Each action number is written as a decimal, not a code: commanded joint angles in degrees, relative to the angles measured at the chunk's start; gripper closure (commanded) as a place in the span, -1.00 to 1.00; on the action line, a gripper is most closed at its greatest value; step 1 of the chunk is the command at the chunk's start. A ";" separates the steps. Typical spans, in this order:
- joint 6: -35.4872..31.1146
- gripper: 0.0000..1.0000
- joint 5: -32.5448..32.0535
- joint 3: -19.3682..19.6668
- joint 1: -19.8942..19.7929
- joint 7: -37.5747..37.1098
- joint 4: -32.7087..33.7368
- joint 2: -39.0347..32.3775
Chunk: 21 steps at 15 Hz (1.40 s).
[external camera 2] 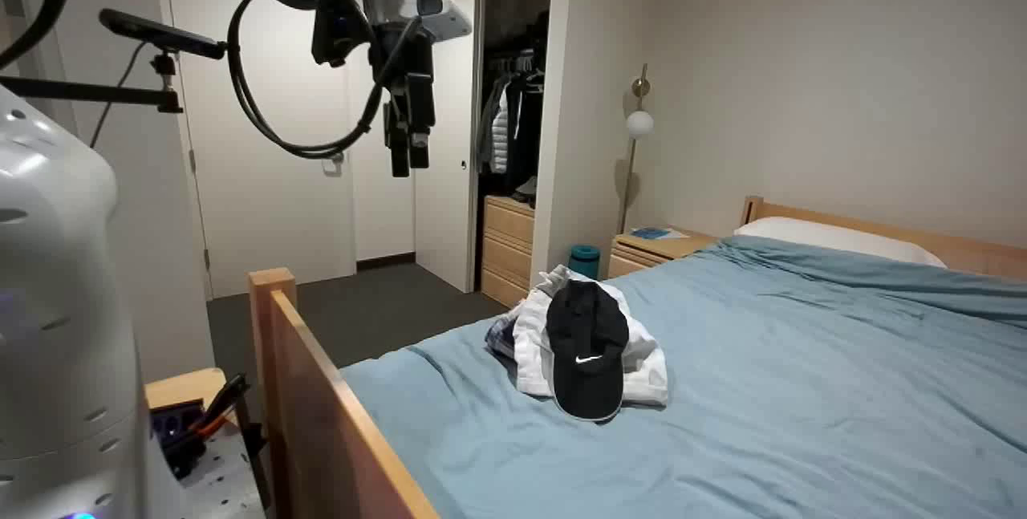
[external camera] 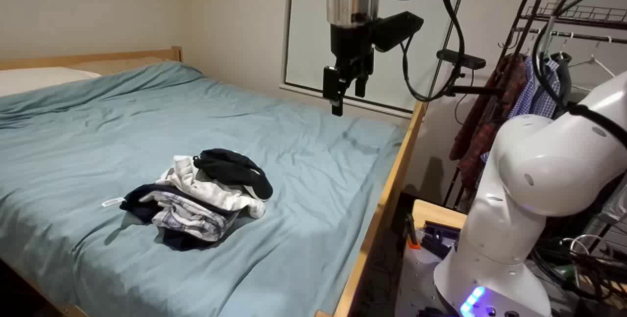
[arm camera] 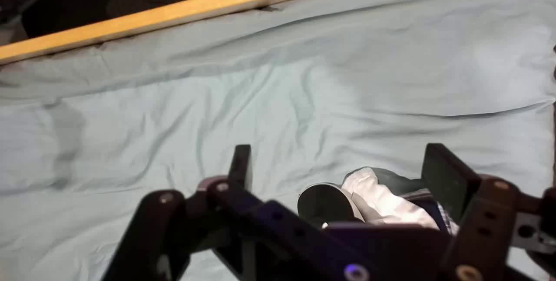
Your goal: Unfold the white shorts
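Claw [arm camera: 343, 164] apart from rumpled white shorts [arm camera: 384, 200] under cap [arm camera: 323, 203]

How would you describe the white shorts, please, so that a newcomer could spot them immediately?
On the blue-green bedcover sits a clothes pile topped by a black cap. Directly beneath that cap lie the white shorts, plain unlike the checked garment nearby.

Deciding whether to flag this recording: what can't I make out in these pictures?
White shorts, both exterior views: partly hidden under the black cap.
Clothes pile, wrist view: partly hidden by the gripper.
White tag, in an exterior view: any print too small.
Arm, both exterior views: cut off by the top edge.
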<state>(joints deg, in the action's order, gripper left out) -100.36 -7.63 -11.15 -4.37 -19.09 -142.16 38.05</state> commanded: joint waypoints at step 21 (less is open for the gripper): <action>-46.49 -1.00 30.14 18.62 2.77 2.78 5.57 -37.87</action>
<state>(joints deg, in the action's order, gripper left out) -146.95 22.65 9.27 0.23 -16.20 -136.55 0.05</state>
